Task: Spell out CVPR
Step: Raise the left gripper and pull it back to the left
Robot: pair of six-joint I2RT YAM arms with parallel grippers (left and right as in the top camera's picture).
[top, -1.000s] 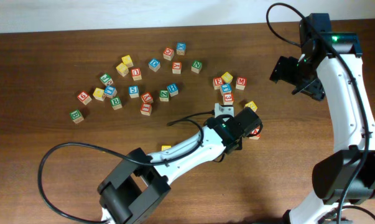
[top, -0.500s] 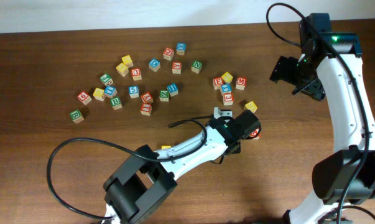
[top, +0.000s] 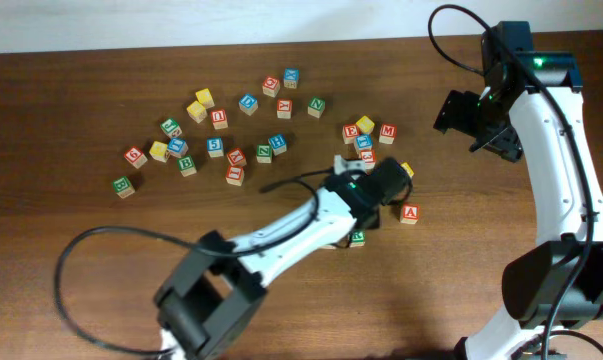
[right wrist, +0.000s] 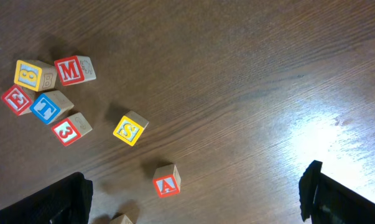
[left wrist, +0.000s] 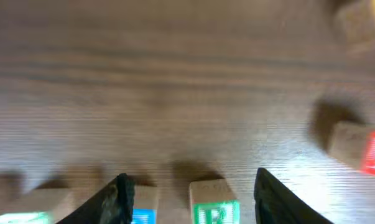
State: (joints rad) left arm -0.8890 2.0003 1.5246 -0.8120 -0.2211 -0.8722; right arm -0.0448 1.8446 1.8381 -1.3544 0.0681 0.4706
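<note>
Left arm (top: 311, 215) has pulled back up-left since a second ago, uncovering the red A cube (top: 409, 213). Left jaws wider than before: apart, clamped on nothing. Green R cube (left wrist: 215, 210) sits on worktop (left wrist: 175, 93) between them, touching neither; blue cube (left wrist: 145, 216) just beside it. Right jaws wide apart, empty, well off right.

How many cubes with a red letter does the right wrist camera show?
4: M cube, E cube and 3 cube in the cluster at left, A cube alone, lower centre. The cut-off cube at the bottom edge may be another.
</note>
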